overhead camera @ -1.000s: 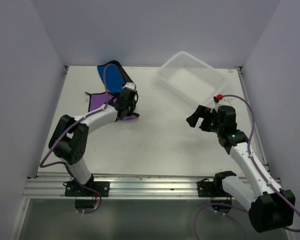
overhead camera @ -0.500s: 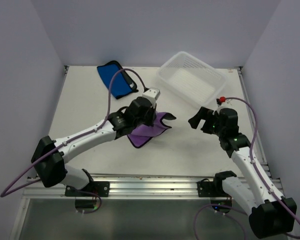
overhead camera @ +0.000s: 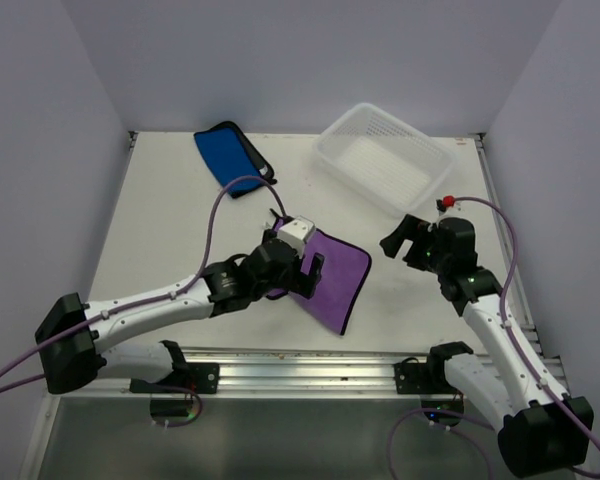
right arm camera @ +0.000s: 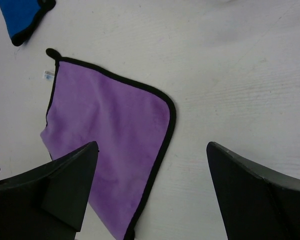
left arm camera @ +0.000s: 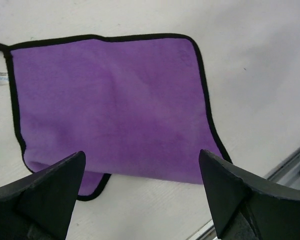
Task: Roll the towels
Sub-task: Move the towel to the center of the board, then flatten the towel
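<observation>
White basket (overhead camera: pixel 384 160) beyond purple towel (overhead camera: pixel 340 280)

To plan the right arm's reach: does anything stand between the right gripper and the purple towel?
Nothing visible. Only bare table lies between the right gripper and the purple towel. The basket and blue towel sit farther back, and the open left gripper is over the towel's other side.

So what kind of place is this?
Probably a robot lab: left arm and right arm bolted to a white table, plain walls around, with a purple towel, blue towel and basket.
</observation>
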Tool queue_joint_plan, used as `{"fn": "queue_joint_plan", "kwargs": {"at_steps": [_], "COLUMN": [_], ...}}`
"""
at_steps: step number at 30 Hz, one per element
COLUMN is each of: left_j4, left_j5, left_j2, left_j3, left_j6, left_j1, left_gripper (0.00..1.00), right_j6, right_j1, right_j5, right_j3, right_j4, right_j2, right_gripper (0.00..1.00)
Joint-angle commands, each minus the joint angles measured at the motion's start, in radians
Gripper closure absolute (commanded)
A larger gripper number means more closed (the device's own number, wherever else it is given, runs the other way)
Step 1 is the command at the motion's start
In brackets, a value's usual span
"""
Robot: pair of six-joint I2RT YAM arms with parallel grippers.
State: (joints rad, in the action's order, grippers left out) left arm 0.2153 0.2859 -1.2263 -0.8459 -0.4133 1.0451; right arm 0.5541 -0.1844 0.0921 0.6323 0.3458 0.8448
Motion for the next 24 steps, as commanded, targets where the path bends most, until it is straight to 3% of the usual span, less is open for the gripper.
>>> {"fn": "queue_joint_plan", "kwargs": {"at_steps": [1,3,5,9,11,13,16,18,24], "left_j4": [0.036,0.010,-0.010,0.021,0.036,0.016,-0.017,-0.008,0.000], "left_j5": [0.141,0.041,0.033,0.097,0.134,0.121,0.098,0.091,0.118], "left_j2": [-0.057,-0.145,-0.202,-0.382,-0.432,-0.482,-0.525,-0.568,-0.692], "left_j3": [-0.022,-0.058,-0.105,-0.264,-0.338,-0.364,-0.386,-0.406,-0.492], "left_j6": [-0.090,-0.113,-0.102,-0.055,-0.030,-0.016,0.004,0.022,0.068], "left_j1": [-0.075,-0.149,-0.224,-0.257,-0.278,-0.313,-0.379,-0.411,-0.493], "left_gripper": [0.00,0.01,0.01,0.01,0.02,0.07,0.26,0.33,0.31], "right_j6": [0.021,0.020,0.014,0.009,0.003,-0.002,-0.016,-0.016,-0.013], "right_j1": [-0.001,-0.003,-0.004,-0.006,-0.007,-0.010,-0.015,-0.021,-0.044], "right_j5": [0.001,0.018,0.032,0.057,0.061,0.061,0.055,0.054,0.028], "right_j3": [-0.009,-0.017,-0.026,-0.046,-0.060,-0.069,-0.074,-0.077,-0.052], "right_j4": [-0.019,-0.033,-0.037,-0.065,-0.090,-0.113,-0.146,-0.171,-0.255], "right_j2": [0.013,0.031,0.049,0.072,0.089,0.123,0.183,0.215,0.338], "right_gripper": [0.07,0.10,0.10,0.18,0.27,0.33,0.36,0.39,0.43]}}
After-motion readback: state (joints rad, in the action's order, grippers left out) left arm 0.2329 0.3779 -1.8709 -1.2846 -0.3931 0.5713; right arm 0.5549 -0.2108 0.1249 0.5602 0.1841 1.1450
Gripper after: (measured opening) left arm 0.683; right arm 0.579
